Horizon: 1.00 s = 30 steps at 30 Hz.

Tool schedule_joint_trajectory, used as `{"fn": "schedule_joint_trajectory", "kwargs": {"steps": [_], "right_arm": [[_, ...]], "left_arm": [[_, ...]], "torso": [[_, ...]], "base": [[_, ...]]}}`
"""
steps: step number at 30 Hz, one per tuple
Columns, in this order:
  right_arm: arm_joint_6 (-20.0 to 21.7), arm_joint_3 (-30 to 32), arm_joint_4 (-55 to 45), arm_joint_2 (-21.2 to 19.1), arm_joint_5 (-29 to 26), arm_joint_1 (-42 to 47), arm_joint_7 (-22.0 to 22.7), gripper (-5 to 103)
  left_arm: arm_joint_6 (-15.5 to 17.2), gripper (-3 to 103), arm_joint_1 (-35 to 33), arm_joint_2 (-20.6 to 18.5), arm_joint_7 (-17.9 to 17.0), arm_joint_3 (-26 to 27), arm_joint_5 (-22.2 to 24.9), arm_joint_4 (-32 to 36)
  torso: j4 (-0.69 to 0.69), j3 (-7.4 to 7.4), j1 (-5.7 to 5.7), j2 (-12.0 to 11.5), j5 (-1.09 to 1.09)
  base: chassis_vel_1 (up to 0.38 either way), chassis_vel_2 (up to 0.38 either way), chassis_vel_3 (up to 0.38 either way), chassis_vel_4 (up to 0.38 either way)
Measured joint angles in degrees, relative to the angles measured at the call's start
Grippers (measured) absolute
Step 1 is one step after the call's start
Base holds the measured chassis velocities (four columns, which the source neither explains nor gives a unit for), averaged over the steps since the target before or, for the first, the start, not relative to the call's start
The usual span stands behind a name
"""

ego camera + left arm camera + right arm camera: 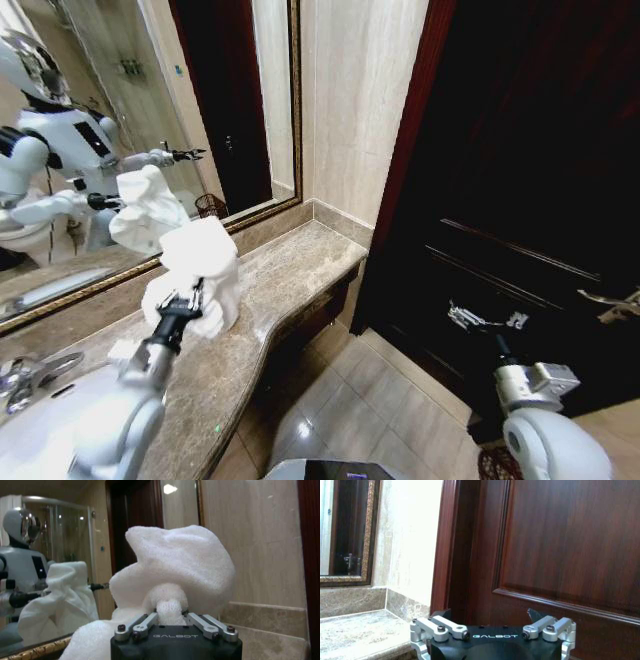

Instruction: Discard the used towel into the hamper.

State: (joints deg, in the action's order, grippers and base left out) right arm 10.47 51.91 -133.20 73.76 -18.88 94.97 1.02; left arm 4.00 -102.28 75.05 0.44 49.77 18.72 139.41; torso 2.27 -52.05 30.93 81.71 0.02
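My left gripper [190,300] is shut on a crumpled white towel [205,265] and holds it just above the marble counter, in front of the mirror. In the left wrist view the towel [185,562] bulges up from between the fingers of the left gripper [170,609]. My right gripper [487,320] hangs open and holds nothing in front of the dark door; the right wrist view shows the right gripper [489,614] with its fingers spread. A sliver of the dark reddish-brown hamper [495,464] shows on the floor by my right arm.
The marble counter [290,270] runs along the wall under a gold-framed mirror [100,90], with a sink [40,425] and faucet [30,375] near me. A dark wooden door [530,150] stands to the right. Tiled floor [380,400] lies between the counter and the door.
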Motion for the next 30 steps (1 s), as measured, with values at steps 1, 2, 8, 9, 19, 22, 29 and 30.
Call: {"fn": "schedule_joint_trajectory", "kwargs": {"steps": [1, 2, 8, 9, 19, 22, 29, 30], "right_arm": [[-0.02, 0.24, 0.11, -0.30, -0.32, 0.21, -0.02, 100], [-0.16, 0.46, 0.27, -0.59, -0.56, 0.50, -0.03, 100], [-0.37, 1.66, 0.37, -1.82, -2.01, 1.56, -0.26, 100], [-0.37, 1.90, 0.36, -2.14, -2.32, 1.63, -0.26, 100], [-0.40, 3.50, 0.15, -3.10, -3.60, 2.69, -0.12, 100], [-0.56, 3.65, -0.14, -3.06, -3.78, 3.41, -0.07, 100], [-1.09, 3.57, -0.91, -2.46, -3.79, 4.79, -0.03, 100], [-1.09, 3.57, -0.91, -2.46, -3.79, 4.79, -0.03, 100]], "left_arm": [[-0.91, 14, -0.50, 0.60, 0.38, -0.16, -0.61, 0.15], [-1.35, 14, -0.72, 0.91, 0.55, -0.28, -1.03, 0.17], [-1.75, 14, -0.44, 1.21, 0.72, -0.83, -1.96, 0.17], [-1.54, 14, -0.19, 1.21, 0.72, -1.18, -2.15, 0.17], [-1.39, 14, 0.33, 2.41, 0.40, -4.72, -4.99, -0.05], [-1.43, 14, 0.16, 3.00, 0.39, -5.55, -5.89, 0.59], [-1.42, 14, -0.60, 3.78, 0.31, -7.63, -8.13, 2.09], [-1.42, 14, -0.60, 3.78, 0.31, -7.63, -8.13, 2.09]], "torso": [[0.00, 0.00, 0.00, 0.00, 0.00], [0.00, 0.00, 0.00, 0.00, 0.00], [0.00, 0.00, 0.00, -0.01, 0.00], [0.00, 0.00, 0.00, -0.01, 0.00], [0.01, -0.01, 0.01, -0.01, -0.01], [0.01, -0.01, 0.01, -0.01, -0.01], [0.00, -0.01, 0.01, -0.01, -0.01], [0.00, -0.01, 0.01, -0.01, -0.01]], "base": [[0.000, 0.000, 0.000, 0.000], [0.000, 0.000, 0.000, 0.000], [0.000, 0.000, 0.000, 0.000], [0.000, 0.000, 0.000, 0.000], [0.000, 0.000, 0.000, 0.000], [0.000, 0.000, 0.000, 0.000], [0.000, 0.000, 0.000, 0.000], [0.000, 0.000, 0.000, 0.000]]}}
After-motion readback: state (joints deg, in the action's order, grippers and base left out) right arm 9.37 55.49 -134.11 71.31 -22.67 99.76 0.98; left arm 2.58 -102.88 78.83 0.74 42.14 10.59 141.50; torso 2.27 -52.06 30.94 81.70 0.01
